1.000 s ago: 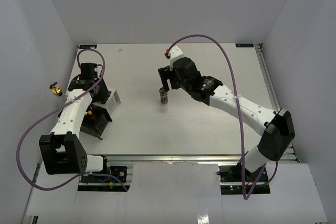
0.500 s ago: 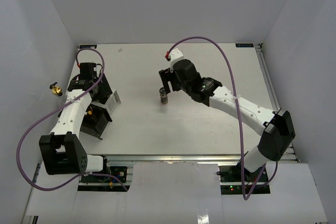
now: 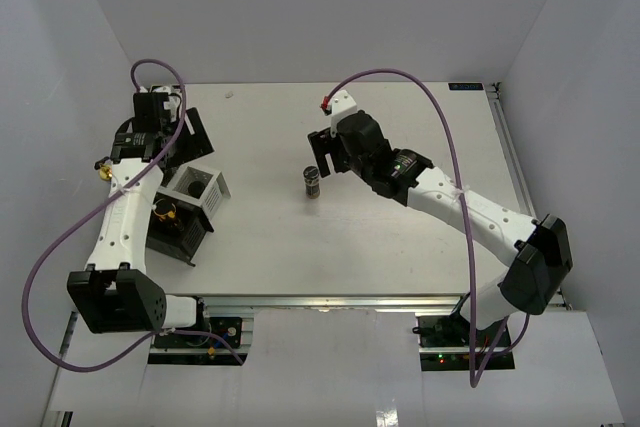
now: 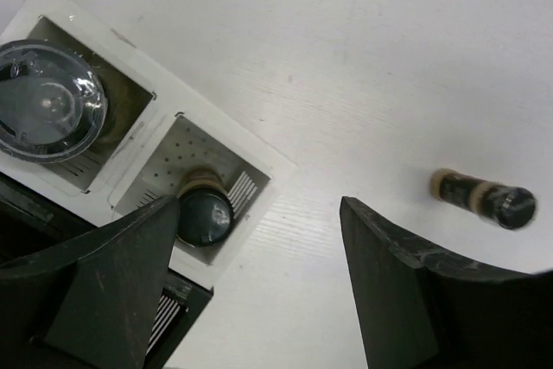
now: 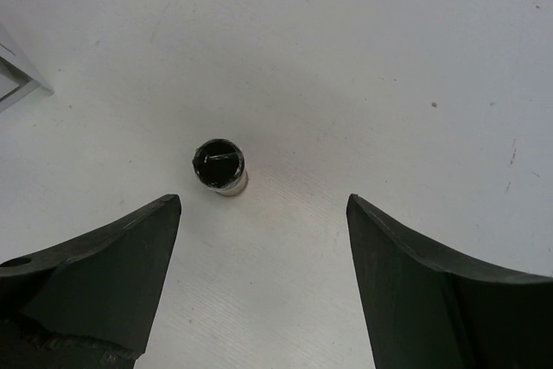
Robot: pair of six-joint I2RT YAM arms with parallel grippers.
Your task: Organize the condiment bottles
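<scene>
A small dark-capped bottle (image 3: 312,183) stands upright alone mid-table, also seen as a black cap (image 5: 219,164) and from the side (image 4: 482,197). My right gripper (image 3: 322,154) hovers just behind it, open (image 5: 263,202); the bottle lies ahead of the jaws, not between them. My left gripper (image 3: 190,135) is raised over the rack, open and holding nothing (image 4: 259,206). Below it a dark-capped bottle (image 4: 204,216) sits in a white rack compartment. A clear-lidded jar (image 4: 45,106) fills the neighbouring compartment. A gold cap (image 3: 165,212) shows in the rack's black part.
The black-and-white compartmented rack (image 3: 213,195) lies near the table's left edge, partly under my left arm. White walls close the table in at left, back and right. Purple cables loop over both arms.
My left gripper has opened and lifted up and back from the rack, leaving the dark-capped bottle in its compartment. My right gripper has drawn slightly back from the bottle on the table.
</scene>
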